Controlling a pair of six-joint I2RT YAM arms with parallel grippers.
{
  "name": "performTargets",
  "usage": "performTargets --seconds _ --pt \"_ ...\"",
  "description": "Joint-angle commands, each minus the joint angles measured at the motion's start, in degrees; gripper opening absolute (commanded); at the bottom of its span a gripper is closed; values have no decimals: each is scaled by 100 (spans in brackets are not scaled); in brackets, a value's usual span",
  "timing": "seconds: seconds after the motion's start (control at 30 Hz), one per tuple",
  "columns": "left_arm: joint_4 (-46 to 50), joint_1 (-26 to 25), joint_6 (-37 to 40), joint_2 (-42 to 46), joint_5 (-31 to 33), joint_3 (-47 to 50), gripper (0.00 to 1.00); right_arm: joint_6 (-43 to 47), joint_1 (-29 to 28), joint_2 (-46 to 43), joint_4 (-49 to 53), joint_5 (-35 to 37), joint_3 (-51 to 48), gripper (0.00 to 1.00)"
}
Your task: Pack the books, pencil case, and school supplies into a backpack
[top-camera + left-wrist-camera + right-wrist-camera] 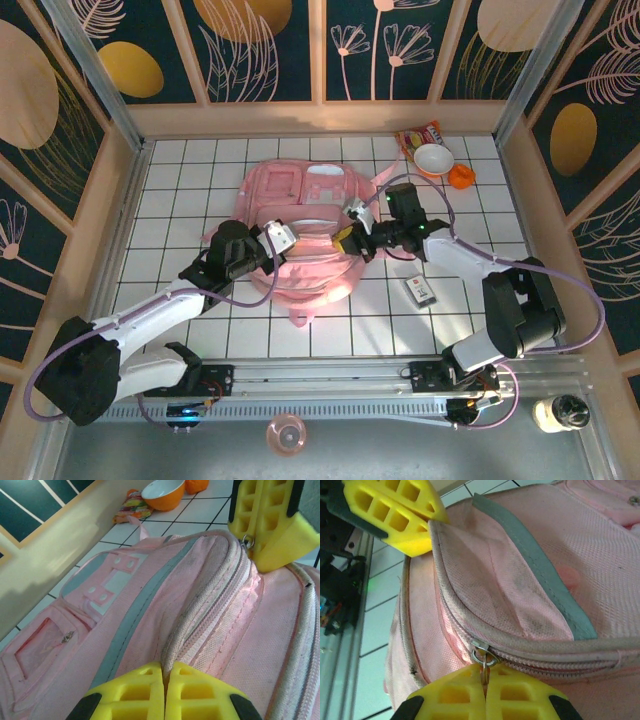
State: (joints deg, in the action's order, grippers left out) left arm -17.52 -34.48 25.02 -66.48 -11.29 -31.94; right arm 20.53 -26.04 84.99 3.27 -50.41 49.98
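Note:
The pink backpack (300, 215) lies flat in the middle of the tiled table, its main zipper (210, 615) closed. My left gripper (164, 666) is shut on the zipper's fabric edge at the bag's near left side (283, 240). My right gripper (484, 675) is shut on the metal zipper pull (482, 657), at the bag's right side (347, 238). The two grippers face each other across the bag's edge. A small dark item with a white label (421, 291), one of the school supplies, lies on the tiles to the right. The books and the pencil case are out of view.
A white bowl (433, 158), a small orange object (461, 177) and a red-orange snack packet (415, 135) sit at the back right corner. Wooden walls (130, 190) fence the table. A pink round object (287, 435) lies beyond the front rail.

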Motion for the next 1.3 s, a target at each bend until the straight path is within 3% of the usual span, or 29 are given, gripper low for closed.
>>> performTargets --seconds 0.0,0.07,0.3,0.53,0.7,0.77,0.83,0.9,1.1,1.27 --pt "-782 18 -145 58 424 -112 0 -700 -79 -309 647 -64 278 0" --pt "-739 7 -120 32 485 -135 0 -1038 -89 -388 740 -89 344 5" --pt "-761 -129 -303 -129 376 -336 0 -2345 -438 -414 578 -132 536 0" --pt "-1313 -322 -843 -346 -83 -352 0 -4382 -1167 -364 -759 449 363 0" --pt "-1495 -322 -930 -349 -172 -300 0 -5448 -1383 -327 -1370 980 119 0" --pt "-1552 -314 -884 -277 -119 -222 0 -5389 -1378 -481 -1261 1157 113 11" --pt "-1544 -249 -862 -180 -168 -139 0 -5290 -1273 -715 -913 1397 137 29" --pt "-1555 -111 -906 -83 -417 -58 0 -5496 -1044 -900 -713 1429 63 36" --pt "-1545 94 -723 117 -960 122 0 -6593 -332 -1125 -372 1402 -274 45" --pt "-1517 98 -680 76 -1225 96 0 -7004 -289 -917 -885 1108 -252 45"
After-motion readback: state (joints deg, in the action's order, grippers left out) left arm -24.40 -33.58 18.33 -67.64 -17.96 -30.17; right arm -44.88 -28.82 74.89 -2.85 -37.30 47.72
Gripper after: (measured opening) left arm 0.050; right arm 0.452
